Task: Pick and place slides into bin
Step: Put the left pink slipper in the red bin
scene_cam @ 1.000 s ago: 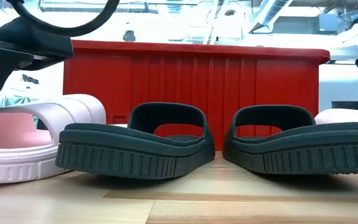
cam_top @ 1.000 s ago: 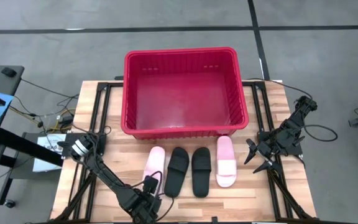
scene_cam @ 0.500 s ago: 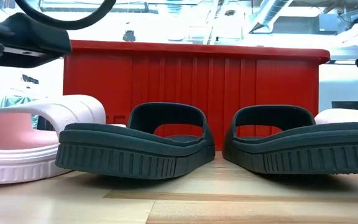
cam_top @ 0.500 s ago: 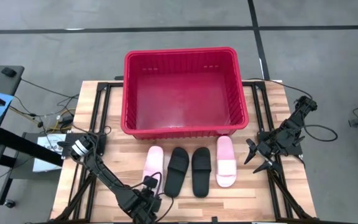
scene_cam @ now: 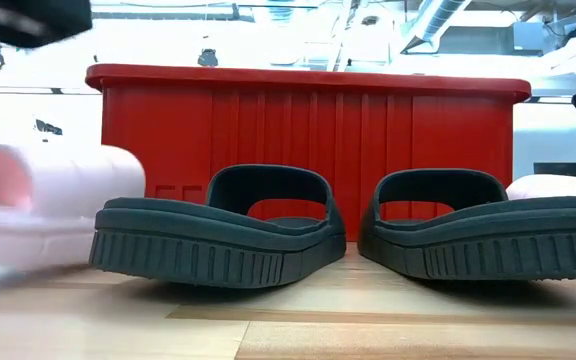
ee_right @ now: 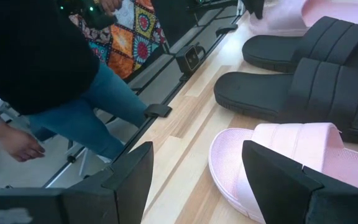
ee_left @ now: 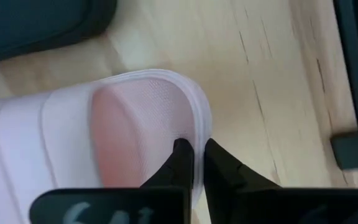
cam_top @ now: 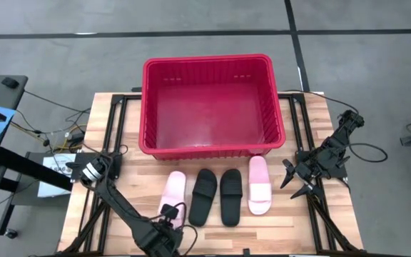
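Pinching the left pink slide's [ee_left: 104, 137] toe rim, your left gripper [ee_left: 194, 163] is clamped; right gripper [ee_right: 194, 180] waits open.

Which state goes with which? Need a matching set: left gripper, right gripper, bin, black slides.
Things:
1. left gripper
2. right gripper
3. bin
4. black slides

States:
A. side by side on the table, untouched
B. nothing inside
C. shut on the toe rim of the left pink slide
D. open, off to the side of the right pink slide

Pairs: 1-C, 2-D, 3-B, 4-A
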`<state>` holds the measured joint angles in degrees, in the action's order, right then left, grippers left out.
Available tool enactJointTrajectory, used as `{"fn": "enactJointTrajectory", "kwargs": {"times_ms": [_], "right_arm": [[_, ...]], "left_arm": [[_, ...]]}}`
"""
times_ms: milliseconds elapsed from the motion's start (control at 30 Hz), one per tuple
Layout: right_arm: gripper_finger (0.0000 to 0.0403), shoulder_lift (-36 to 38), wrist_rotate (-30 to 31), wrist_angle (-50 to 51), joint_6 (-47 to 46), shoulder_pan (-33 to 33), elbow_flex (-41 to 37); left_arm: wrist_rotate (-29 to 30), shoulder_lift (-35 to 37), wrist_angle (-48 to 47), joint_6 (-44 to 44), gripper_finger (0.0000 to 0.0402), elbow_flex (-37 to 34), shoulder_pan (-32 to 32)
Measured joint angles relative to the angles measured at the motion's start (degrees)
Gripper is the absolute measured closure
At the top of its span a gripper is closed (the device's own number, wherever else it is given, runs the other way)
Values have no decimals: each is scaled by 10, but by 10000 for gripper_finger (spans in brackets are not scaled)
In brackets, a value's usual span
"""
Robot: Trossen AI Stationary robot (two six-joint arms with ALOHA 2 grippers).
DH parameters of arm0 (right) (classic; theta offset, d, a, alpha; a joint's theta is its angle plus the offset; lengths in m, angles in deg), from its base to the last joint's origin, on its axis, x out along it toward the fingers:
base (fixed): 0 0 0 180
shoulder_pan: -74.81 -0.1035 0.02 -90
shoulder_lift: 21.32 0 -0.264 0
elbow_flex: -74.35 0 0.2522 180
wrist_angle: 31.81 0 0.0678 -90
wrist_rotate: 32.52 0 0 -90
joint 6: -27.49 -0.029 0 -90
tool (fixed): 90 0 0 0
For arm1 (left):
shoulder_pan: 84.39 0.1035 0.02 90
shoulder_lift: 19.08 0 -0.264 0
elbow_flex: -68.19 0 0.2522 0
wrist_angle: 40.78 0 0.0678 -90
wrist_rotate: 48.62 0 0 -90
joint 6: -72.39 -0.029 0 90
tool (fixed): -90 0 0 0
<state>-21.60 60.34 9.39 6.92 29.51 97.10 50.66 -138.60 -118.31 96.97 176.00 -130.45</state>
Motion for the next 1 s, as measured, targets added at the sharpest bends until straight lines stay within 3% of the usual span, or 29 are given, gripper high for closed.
{"fn": "enactJointTrajectory", "kwargs": {"times_ms": [233, 600, 1000], "right_arm": [[163, 0, 0, 0, 0, 0, 0], [163, 0, 0, 0, 0, 0, 0], [163, 0, 0, 0, 0, 0, 0]], "left_arm": [[0, 0, -101, 14, 401, 98, -28], [-10, 2, -117, 117, 402, 220, -71], [123, 3, -155, 176, 401, 409, -77]]}}
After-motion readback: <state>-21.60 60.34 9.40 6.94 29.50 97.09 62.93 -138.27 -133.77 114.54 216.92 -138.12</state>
